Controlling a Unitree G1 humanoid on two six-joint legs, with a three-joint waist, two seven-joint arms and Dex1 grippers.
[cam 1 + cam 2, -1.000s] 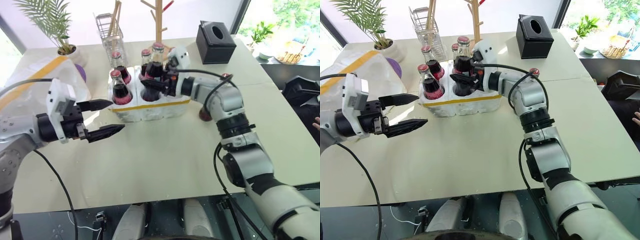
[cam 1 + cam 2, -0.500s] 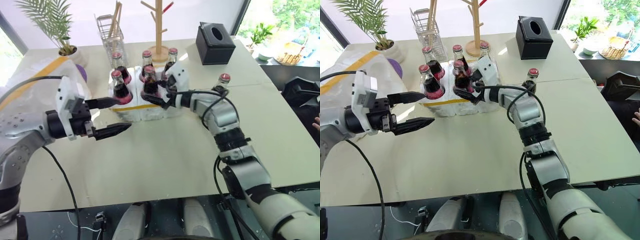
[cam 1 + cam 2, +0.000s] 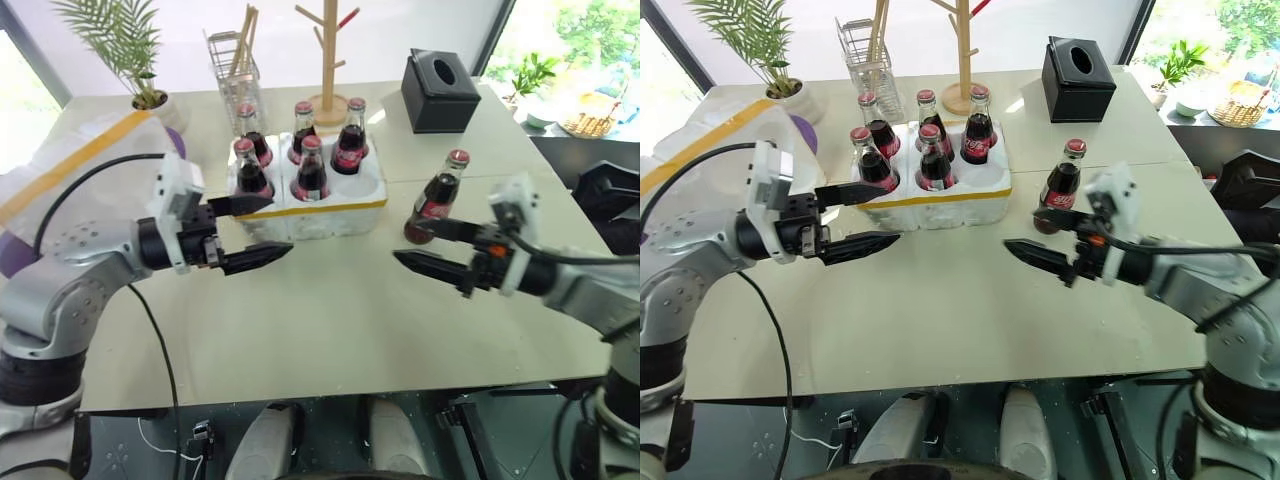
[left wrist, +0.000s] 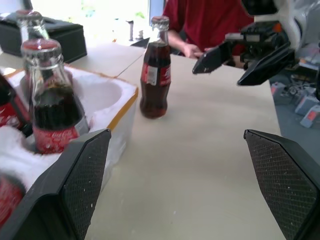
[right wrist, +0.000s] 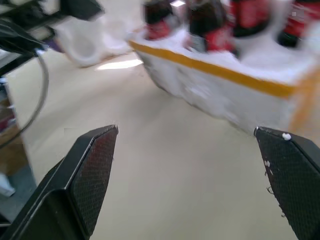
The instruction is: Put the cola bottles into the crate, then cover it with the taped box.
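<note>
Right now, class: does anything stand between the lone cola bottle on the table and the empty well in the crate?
Nothing visible does. The lone bottle stands beside the crate, whose near right well is empty, with bare table between them.

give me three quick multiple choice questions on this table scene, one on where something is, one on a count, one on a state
1. Where does the sixth cola bottle stand?
A. in the crate
B. on the table beside the crate, on the robot's right
C. in the left hand

2. How many cola bottles sit in the crate?
A. three
B. five
C. six

3. How does the right hand stand?
A. open and empty
B. shut on a bottle
C. shut on the black tissue box

Answers:
1. B, the bottle stands alone on the table, apart from the crate and just behind the right hand.
2. B, five red caps rise from the wells and the front right well is empty.
3. A, its two fingers are spread with nothing between them; the left hand is open too.
</note>
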